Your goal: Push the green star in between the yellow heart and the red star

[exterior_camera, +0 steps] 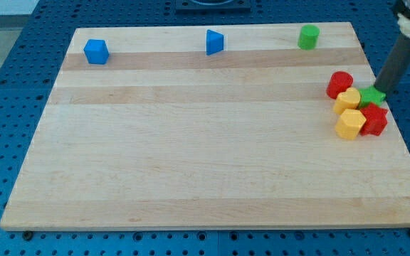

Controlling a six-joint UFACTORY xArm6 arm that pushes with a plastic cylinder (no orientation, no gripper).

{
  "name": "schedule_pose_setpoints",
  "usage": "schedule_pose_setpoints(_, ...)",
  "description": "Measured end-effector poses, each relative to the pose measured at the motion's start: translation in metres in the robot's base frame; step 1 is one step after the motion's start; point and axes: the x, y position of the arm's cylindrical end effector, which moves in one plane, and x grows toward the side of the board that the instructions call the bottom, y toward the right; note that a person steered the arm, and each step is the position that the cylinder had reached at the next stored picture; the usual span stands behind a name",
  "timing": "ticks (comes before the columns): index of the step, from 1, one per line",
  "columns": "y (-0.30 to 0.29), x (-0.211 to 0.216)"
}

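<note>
The green star sits at the view's right in a tight cluster. The yellow heart touches it on its left. The red star lies just below it. A yellow hexagon block sits left of the red star, and a red cylinder is at the cluster's upper left. My tip rests against the green star's upper right edge; the dark rod slants up to the view's right.
A blue cube, a blue triangular block and a green cylinder stand along the board's top. The wooden board's right edge runs close to the cluster.
</note>
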Motion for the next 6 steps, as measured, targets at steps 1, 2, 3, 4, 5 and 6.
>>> schedule_pose_setpoints(1, -0.016, 0.039)
schedule_pose_setpoints(2, -0.016, 0.042)
schedule_pose_setpoints(3, -0.014, 0.041)
schedule_pose_setpoints(4, -0.012, 0.04)
schedule_pose_setpoints(5, -0.012, 0.039)
schedule_pose_setpoints(6, -0.006, 0.007)
